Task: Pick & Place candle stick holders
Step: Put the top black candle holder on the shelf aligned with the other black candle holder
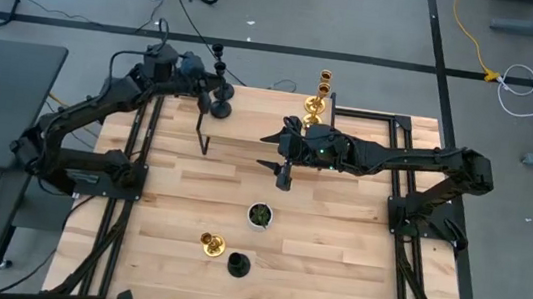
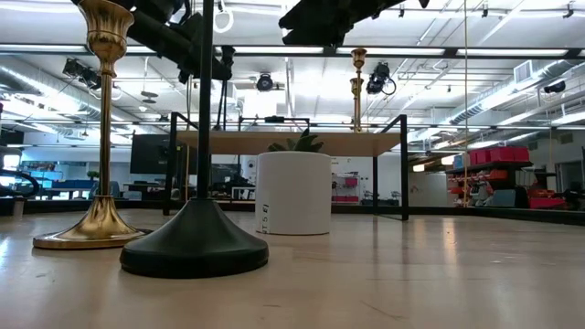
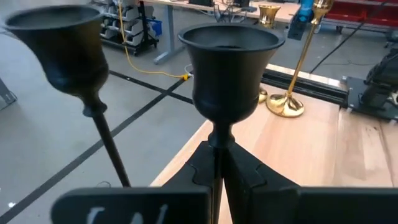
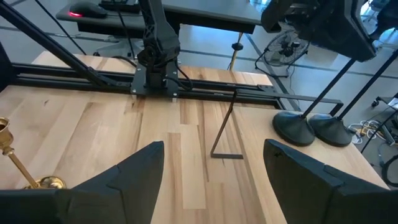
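Observation:
My left gripper (image 1: 211, 89) is at the table's far left, shut on an upright black candle stick holder (image 3: 229, 68). A second black holder (image 3: 62, 50) stands close beside it, and their round bases (image 4: 292, 127) sit side by side on the wood. Two gold holders (image 1: 317, 100) stand at the far edge. One gold holder (image 1: 210, 244) and one black holder (image 1: 238, 264) stand near the front edge. My right gripper (image 1: 284, 175) hovers open and empty over the table's middle. My left gripper pinches the black holder's thin stem (image 3: 215, 142) just below the cup, between its two fingers. The fingers come about level from the table's left and lie across the stem. The holder stays upright, and its base (image 4: 329, 129) appears to rest on the raised wooden shelf at the table's far side.
A small white pot (image 1: 259, 214) with a green plant stands between my right gripper and the two near holders. A thin black metal frame (image 1: 205, 134) stands on the table below the left gripper. Black rails (image 1: 132, 185) run along both table sides.

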Action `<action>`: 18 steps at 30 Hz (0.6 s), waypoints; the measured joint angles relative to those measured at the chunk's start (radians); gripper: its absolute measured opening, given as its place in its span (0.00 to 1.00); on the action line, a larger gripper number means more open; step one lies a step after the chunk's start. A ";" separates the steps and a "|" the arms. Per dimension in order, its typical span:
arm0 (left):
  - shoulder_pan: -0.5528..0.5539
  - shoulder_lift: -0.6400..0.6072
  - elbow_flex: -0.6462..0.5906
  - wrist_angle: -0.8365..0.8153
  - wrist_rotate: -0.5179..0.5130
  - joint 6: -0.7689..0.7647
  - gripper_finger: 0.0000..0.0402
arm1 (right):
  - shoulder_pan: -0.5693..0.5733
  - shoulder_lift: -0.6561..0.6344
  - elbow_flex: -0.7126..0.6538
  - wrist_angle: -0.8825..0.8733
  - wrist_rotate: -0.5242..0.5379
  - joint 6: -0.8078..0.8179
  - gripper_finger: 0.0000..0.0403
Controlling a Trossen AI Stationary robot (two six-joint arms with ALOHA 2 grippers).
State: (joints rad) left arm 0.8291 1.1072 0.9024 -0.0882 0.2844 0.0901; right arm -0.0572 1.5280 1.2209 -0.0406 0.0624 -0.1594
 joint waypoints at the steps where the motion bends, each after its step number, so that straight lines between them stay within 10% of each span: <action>1: 0.000 0.000 0.001 -0.005 -0.001 0.000 0.04 | 0.000 0.000 0.000 0.000 0.000 0.000 0.68; 18: 0.000 -0.001 0.000 -0.025 -0.029 -0.024 0.21 | 0.000 0.000 0.000 -0.005 0.000 0.004 0.68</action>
State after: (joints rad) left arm 0.8294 1.1061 0.9028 -0.1132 0.2550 0.0665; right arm -0.0573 1.5280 1.2209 -0.0452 0.0624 -0.1555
